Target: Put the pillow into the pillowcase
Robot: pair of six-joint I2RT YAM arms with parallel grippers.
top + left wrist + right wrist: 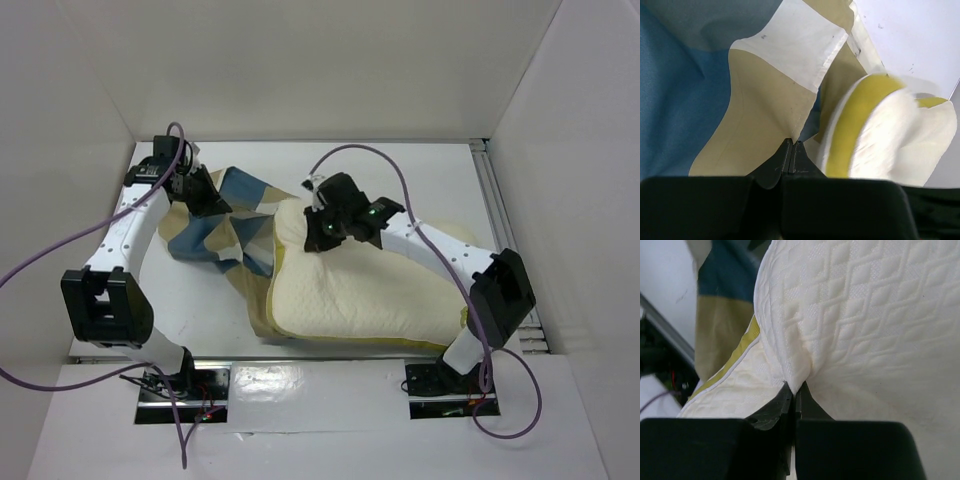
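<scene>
The cream quilted pillow [360,290] with a yellow edge band lies at the table's centre-right. The checked blue, tan and cream pillowcase [228,232] is bunched to its left, with part of it under the pillow's left edge. My left gripper [212,203] is shut on a pillowcase edge [765,105], lifted a little; the pillow's yellow-banded corner [860,125] is close beside it. My right gripper [322,228] is shut on a pinch of the pillow's fabric [800,367] at its far left corner. The pillowcase [722,305] hangs just beyond that corner.
White walls enclose the white table [190,290] on three sides. A metal rail [505,210] runs along the right edge. Purple cables [380,155] loop over both arms.
</scene>
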